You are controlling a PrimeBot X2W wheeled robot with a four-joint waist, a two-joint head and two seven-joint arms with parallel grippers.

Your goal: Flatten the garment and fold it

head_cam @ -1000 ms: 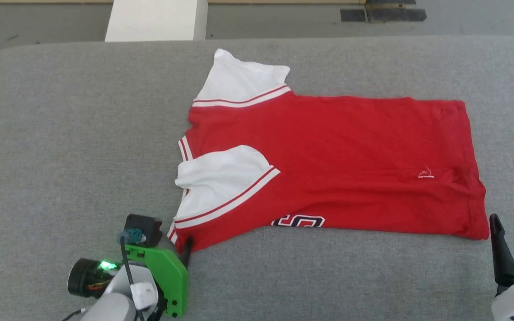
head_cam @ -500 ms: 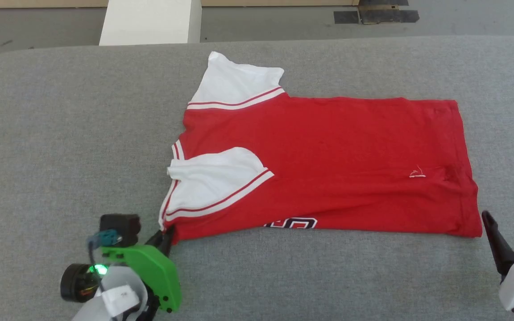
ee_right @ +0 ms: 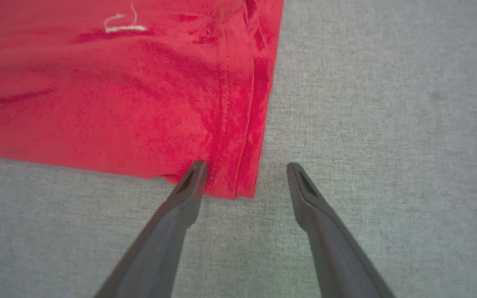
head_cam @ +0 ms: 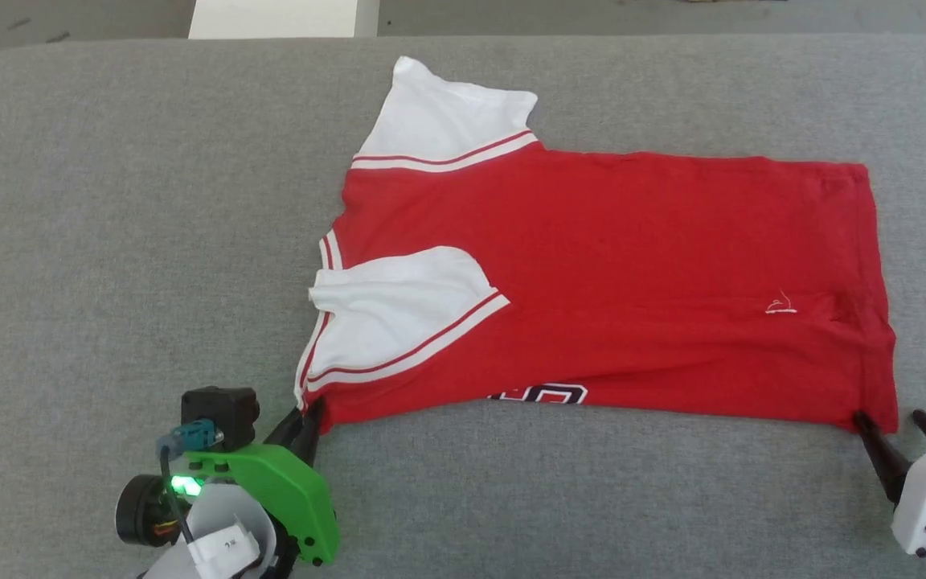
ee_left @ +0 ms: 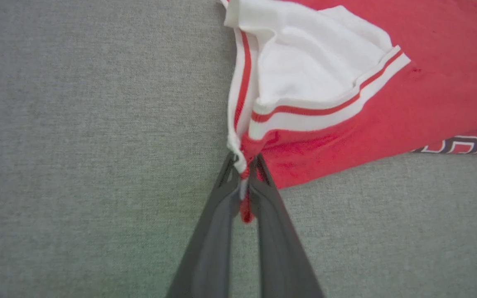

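The red short-sleeved jersey tee with white sleeves (head_cam: 632,265) is lying on the grey fabric counter (head_cam: 109,201). The left claw (ee_left: 244,159) is pinching its near-left corner. The right claw (ee_right: 244,165) is straddling the near-right corner, spread, likely risking a one-layer catch.

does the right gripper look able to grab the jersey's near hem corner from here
Probably yes: the right gripper is open, its fingertips straddle the garment's hem corner, which lies flat on the grey surface with nothing in the way.
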